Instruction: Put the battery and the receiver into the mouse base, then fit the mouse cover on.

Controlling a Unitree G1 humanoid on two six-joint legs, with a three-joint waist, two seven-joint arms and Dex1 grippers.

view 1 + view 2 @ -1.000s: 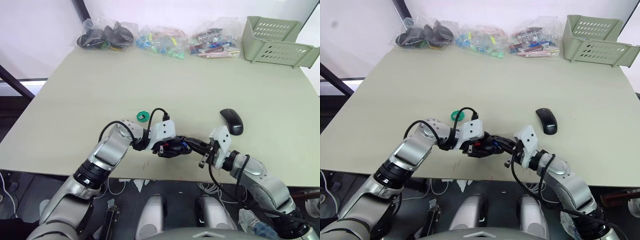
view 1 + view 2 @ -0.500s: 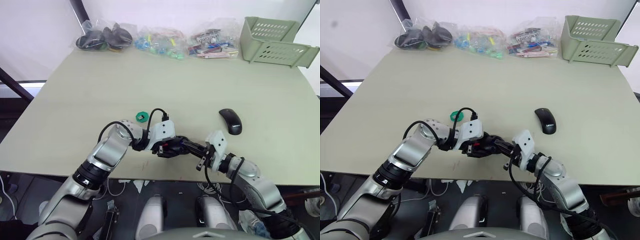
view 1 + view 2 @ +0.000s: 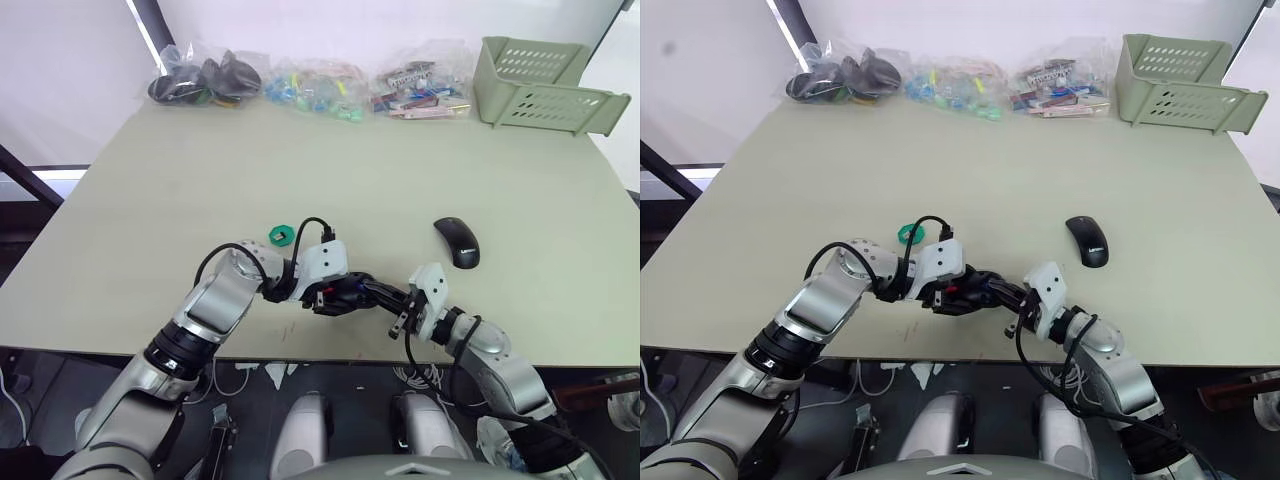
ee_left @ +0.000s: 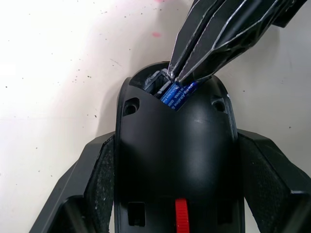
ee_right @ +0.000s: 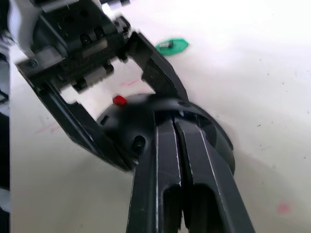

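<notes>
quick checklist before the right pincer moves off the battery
1. Base held steady: ok. Left pincer is shut on the base, a finger on each side.
2. Battery over its slot: ok. The battery sits in the open compartment at the base's end.
3. Battery fully seated: cannot tell. The right pincer covers its end.
4. Right pincer grip: none. Its fingers are closed together and only press on the battery tip.
5. Receiver ready: cannot tell. Something small lies on the green disc.
6. Cover within reach: ok. The cover lies free on the table.
</notes>
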